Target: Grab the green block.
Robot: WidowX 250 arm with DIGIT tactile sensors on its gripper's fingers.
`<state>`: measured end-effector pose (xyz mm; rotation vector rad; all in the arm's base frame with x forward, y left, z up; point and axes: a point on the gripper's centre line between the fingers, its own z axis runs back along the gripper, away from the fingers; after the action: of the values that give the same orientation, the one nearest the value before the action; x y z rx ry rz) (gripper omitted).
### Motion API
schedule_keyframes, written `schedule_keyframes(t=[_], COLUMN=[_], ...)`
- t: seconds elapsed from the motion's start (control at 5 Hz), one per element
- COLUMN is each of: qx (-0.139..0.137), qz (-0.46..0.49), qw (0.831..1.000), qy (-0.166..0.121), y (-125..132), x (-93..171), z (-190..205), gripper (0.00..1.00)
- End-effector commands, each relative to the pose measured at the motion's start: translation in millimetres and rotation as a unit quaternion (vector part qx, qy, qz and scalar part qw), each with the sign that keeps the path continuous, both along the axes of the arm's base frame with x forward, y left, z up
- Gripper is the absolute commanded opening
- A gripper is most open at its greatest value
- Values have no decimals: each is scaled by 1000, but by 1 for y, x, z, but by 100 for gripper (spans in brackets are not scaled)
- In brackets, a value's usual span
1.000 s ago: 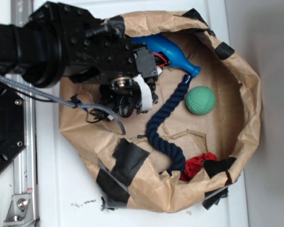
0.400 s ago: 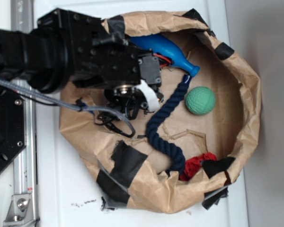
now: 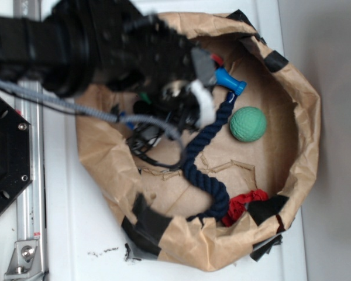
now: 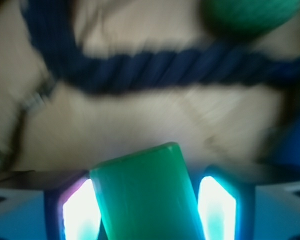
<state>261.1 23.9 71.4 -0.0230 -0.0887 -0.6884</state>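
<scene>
The tool (image 4: pixel 150 210) has the green block (image 4: pixel 145 195) between its two fingers (image 4: pixel 217 210). In the wrist view the block fills the gap, with a glowing finger close on each side, and it leans a little to one side. The fingers look closed on it.

In the outside view the black arm (image 3: pixel 76 44) reaches in from the left over a brown paper bag (image 3: pixel 307 111) that is rolled down like a bowl. The bag lies on a white bench (image 3: pixel 76 234). The arm is blurry. The block itself is mostly hidden under the arm in this view, so only a small green bit of it shows.

A dark blue rope (image 3: pixel 205 170) curls through the middle of the bag, just beside the tool. In the wrist view the rope (image 4: pixel 155 70) runs across the paper floor past the tip of the block.

A round green ball (image 3: pixel 247 124) sits to the right of the rope, apart from the tool. The wrist view shows a blurry piece of it at the top right corner.

The neck of a blue bottle (image 3: pixel 229 81) pokes out from under the arm, near the top of the rope. The rest of the bottle is covered.

A red cloth (image 3: pixel 245 205) lies at the low end of the rope, near the bag's edge. Black tape (image 3: pixel 149 222) patches the bag's rim in some spots. Gray and black wires (image 3: pixel 146 137) hang from the arm onto the paper.
</scene>
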Motion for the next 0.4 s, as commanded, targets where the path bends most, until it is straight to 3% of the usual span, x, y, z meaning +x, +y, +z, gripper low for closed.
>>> schedule_keyframes(t=[0.0,0.2], qx=[7,-6], qz=[83,183], qw=[996,982], qy=[-36,-43], y=[-24,-31], x=[13,8], z=[74,75], gripper=[0,0])
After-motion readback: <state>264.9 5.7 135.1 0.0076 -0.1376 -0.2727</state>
